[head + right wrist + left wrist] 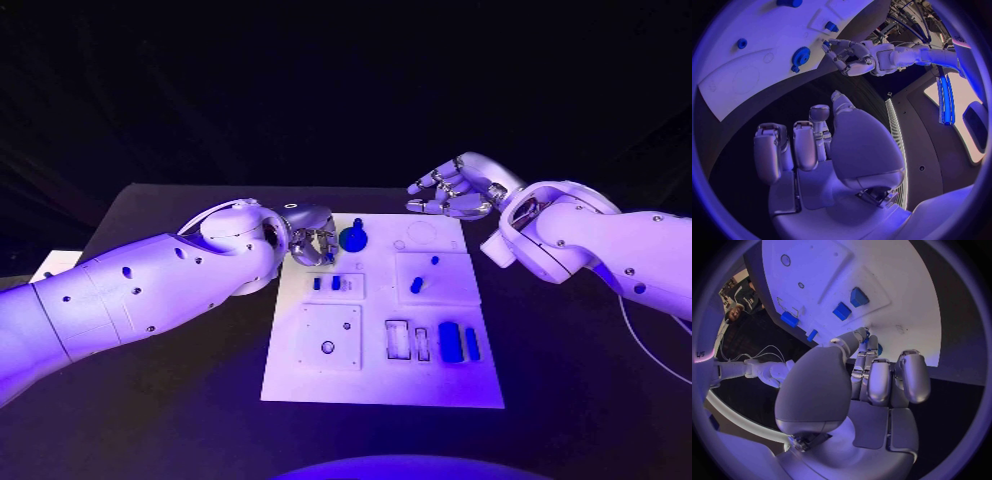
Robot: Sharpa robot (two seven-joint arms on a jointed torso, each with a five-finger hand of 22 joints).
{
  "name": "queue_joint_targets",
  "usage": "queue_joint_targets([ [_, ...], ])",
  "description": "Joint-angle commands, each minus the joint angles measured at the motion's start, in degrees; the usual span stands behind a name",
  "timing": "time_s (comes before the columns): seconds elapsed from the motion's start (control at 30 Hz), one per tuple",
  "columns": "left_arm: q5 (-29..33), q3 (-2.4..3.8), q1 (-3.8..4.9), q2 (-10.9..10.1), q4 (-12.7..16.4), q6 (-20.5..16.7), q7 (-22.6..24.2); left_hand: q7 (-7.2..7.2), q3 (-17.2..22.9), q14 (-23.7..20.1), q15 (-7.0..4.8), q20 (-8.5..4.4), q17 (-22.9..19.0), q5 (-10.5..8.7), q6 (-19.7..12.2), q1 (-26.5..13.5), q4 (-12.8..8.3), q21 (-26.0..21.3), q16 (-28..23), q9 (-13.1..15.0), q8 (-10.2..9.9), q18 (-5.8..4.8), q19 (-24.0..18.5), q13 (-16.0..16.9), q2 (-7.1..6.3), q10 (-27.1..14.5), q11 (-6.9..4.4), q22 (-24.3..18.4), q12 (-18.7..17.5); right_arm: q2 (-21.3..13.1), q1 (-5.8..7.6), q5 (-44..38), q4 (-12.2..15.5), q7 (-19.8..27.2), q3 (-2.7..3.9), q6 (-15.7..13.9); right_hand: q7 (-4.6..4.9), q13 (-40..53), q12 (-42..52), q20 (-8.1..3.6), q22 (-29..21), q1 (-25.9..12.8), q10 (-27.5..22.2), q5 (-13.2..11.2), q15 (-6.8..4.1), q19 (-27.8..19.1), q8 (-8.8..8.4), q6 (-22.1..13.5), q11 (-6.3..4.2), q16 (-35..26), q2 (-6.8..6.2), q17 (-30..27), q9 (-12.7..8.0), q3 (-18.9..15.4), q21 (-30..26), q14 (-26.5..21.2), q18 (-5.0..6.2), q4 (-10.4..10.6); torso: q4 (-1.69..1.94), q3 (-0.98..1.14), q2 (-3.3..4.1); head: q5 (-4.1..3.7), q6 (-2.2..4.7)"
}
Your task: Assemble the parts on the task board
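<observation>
The white task board (382, 375) lies in the middle of the black table. A round blue part with an upright peg (353, 238) stands near its far left corner. My left hand (310, 243) sits right beside that part, fingers curled with the thumb close to them; the left wrist view shows a sliver of blue (879, 348) behind the fingertips (862, 337), and contact cannot be told. The right wrist view shows this hand (848, 55) a little apart from the round part (801, 56). My right hand (459, 190) hovers over the board's far edge, loosely curled and empty.
Two small blue pieces (326, 284) stand in a block at the board's left and two are on a block to the right. Two long blue bars (459, 342) lie near the front right, beside empty slots (398, 338). Black table surrounds the board.
</observation>
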Motion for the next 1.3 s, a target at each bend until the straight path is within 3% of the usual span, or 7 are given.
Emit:
queue_joint_targets([
  [0.03,0.1,-0.03,-0.09,0.4,-0.4,1.5,-0.2,-0.09,0.4,1.5,-0.21,-0.13,0.0,-0.08,0.3,-0.4,-0.1,0.1,0.1,0.0,-0.2,-0.72,0.9,-0.1,-0.02,0.3,-0.05,5.6,-0.2,0.1,-0.04,-0.4,0.1,0.6,0.01,0.7,-0.11,0.1,0.1,0.06,5.4,-0.1,-0.1,0.2,0.0,-0.4,0.37,0.4,0.01,-0.4,0.47,-0.1,0.1,0.0,-0.3,2.3,0.44,0.2,-0.01,-0.05,0.02,0.04,-0.04],
  [1.3,-0.8,-0.36,-0.51,2.6,-3.6,3.7,-0.5,0.09,0.3,1.4,-0.13,-0.09,-0.4,-0.23,0.0,-1.1,-0.1,-0.1,0.1,-0.3,-0.6,-0.68,0.8,-0.2,-0.29,0.1,0.09,5.5,-0.5,0.1,-0.04,-0.5,0.4,0.6,0.01,0.8,-0.11,0.1,0.1,0.06,5.4,-0.1,-0.1,0.2,0.0,-0.4,0.37,0.4,0.01,-0.4,0.47,-0.1,0.1,0.0,-0.3,2.3,0.44,0.2,0.02,-0.06,-0.01,0.06,-0.2],
])
